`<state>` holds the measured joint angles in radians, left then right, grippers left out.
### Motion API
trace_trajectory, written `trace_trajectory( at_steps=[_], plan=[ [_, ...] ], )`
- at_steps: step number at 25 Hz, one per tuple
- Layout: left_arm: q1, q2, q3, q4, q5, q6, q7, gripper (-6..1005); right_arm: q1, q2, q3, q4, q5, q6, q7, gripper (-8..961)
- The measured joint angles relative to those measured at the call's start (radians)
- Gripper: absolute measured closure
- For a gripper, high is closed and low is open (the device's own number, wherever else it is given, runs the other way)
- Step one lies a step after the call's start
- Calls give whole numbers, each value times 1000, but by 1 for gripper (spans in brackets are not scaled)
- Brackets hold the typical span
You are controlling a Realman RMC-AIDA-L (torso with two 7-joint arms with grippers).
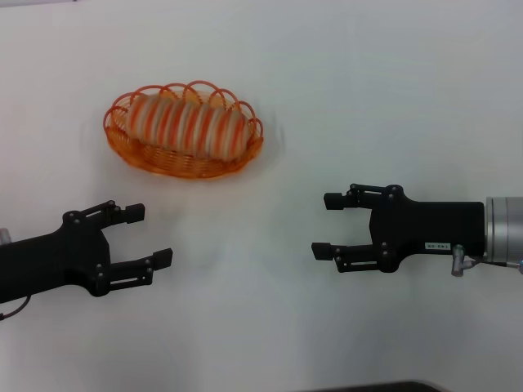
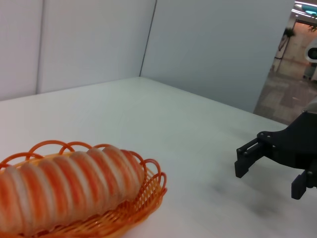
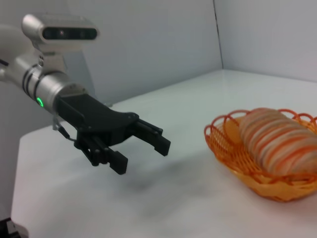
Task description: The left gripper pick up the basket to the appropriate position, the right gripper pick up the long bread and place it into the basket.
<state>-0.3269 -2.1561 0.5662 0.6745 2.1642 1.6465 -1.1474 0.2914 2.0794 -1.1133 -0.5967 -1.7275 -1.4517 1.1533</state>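
The long bread [image 1: 188,124], striped orange and cream, lies lengthwise inside the orange wire basket [image 1: 192,167], which rests on the white table at the back left. My left gripper [image 1: 149,235] hovers open in front of the basket, holding nothing and apart from it. My right gripper [image 1: 325,224] is open and empty well to the right of the basket, its fingers pointing left. The left wrist view shows the bread [image 2: 64,188] in the basket [image 2: 146,196] and the right gripper [image 2: 270,173] beyond. The right wrist view shows the basket [image 3: 247,173], the bread [image 3: 277,139] and the left gripper [image 3: 141,156].
The white table [image 1: 327,82] carries nothing else that I can see. Pale walls [image 2: 99,39] stand behind it, and a dark edge [image 1: 384,385] shows at the table's front.
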Motion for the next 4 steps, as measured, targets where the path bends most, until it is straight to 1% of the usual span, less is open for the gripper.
trace_trajectory(
  at_steps=[4],
  plan=[
    [-2,1,-4,-7,1,-7,-1,141,3,1,8,-2,-8,6,4,105]
  ],
)
